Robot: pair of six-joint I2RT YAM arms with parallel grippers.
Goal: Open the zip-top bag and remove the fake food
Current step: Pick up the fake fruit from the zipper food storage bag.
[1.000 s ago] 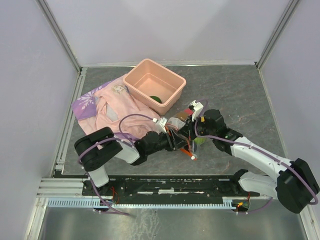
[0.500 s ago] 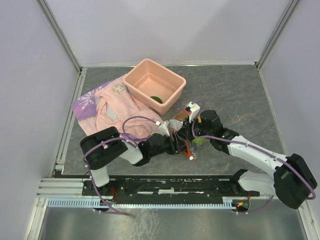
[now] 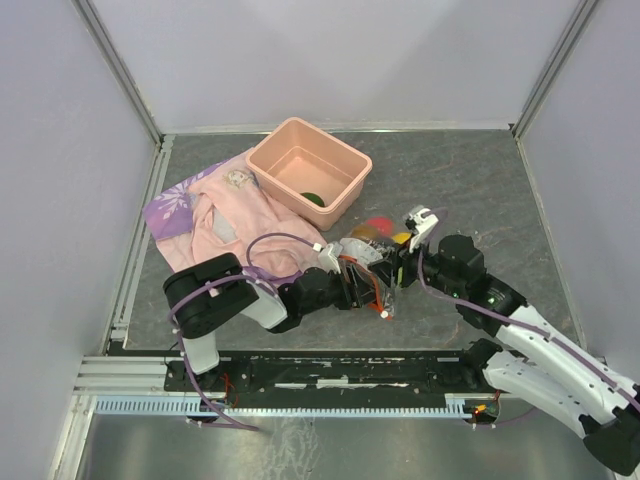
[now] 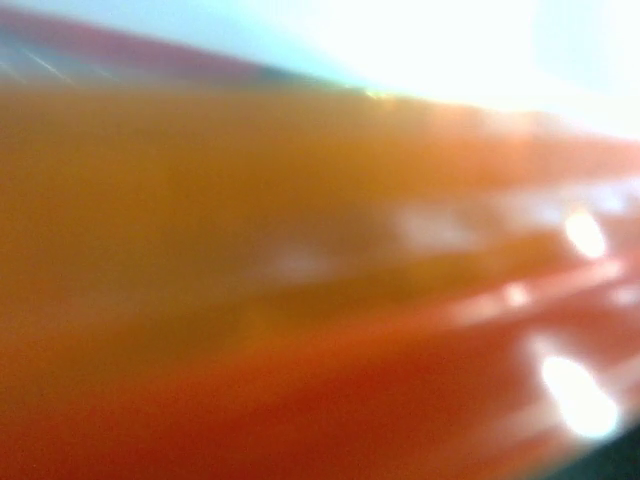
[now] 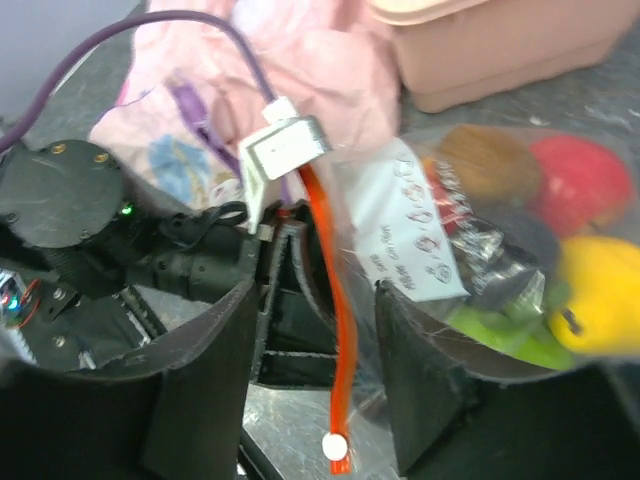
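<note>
Crinkly clear zip-top bag could slide away unopened: right hand gapes empty near its orange strip; left hand grip unreadable.

We see a crinkly clear plastic zip-top bag lying sideways, its orange-red zip strip ending in a white slider, with glossy red, yellow and green fake food inside.

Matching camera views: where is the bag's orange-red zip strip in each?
Top external: orange-red plastic zip strip, just below centre.
Left wrist: blurred orange fills the frame, probably it.
Right wrist: vertical, lower centre, inside the open right pincer.
Shared: salmon-pink rectangular tub, top and right wrist only.
</note>
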